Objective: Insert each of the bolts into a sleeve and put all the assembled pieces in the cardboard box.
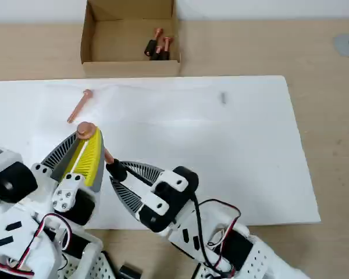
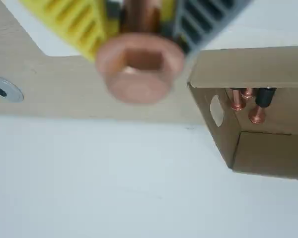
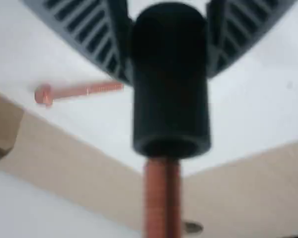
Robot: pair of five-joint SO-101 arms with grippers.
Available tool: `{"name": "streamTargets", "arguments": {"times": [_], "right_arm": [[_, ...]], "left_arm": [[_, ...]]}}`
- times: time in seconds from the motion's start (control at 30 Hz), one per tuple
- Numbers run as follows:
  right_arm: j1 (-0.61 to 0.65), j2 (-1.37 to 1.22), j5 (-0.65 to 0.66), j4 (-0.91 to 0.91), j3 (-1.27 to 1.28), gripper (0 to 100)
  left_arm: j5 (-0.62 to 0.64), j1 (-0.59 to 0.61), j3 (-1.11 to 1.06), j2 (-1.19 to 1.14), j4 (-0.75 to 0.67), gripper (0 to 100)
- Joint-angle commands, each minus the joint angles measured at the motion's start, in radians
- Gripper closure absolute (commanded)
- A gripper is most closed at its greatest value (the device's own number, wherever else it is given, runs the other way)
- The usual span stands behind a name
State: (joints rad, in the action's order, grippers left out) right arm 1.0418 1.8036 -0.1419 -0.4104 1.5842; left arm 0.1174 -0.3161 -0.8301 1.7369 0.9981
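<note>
A copper bolt (image 1: 86,130) is sitting with its shaft in the black sleeve (image 1: 116,169) above the white mat (image 1: 221,151), the left gripper (image 1: 86,135) pinching the bolt, the right gripper (image 1: 118,170) pinching the sleeve, a loose bolt (image 1: 79,106) lying nearer the cardboard box (image 1: 131,68).

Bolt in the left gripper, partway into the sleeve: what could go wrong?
1. The bolt is partly inside the sleeve; if the left gripper releases now, it may slip out.
2. The loose bolt lies beyond the left gripper; a swing toward the cardboard box could knock it.

Left claw (image 1: 86,135), right claw (image 1: 117,170) (both closed)
</note>
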Motion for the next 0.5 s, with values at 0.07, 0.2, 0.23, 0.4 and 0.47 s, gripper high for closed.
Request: {"name": "streamTargets", "arguments": {"times": [0.07,0.2,0.23,0.4,0.47], "right_arm": [[-0.036,0.165,-0.009,0.06,0.012,98.9],[-0.035,0.165,-0.009,0.06,0.012,98.9],[-0.035,0.165,-0.009,0.06,0.012,98.9],[-0.035,0.165,-0.009,0.06,0.013,98.9],[-0.035,0.165,-0.011,0.06,0.013,98.9]], "left_arm": [[0.011,-0.017,0.044,-0.015,0.002,99],[0.011,-0.051,0.044,-0.015,0.002,99],[0.011,-0.057,0.044,-0.015,0.002,99],[0.009,-0.081,0.043,-0.016,0.0,99],[0.008,-0.086,0.043,-0.016,0.0,99]]}}
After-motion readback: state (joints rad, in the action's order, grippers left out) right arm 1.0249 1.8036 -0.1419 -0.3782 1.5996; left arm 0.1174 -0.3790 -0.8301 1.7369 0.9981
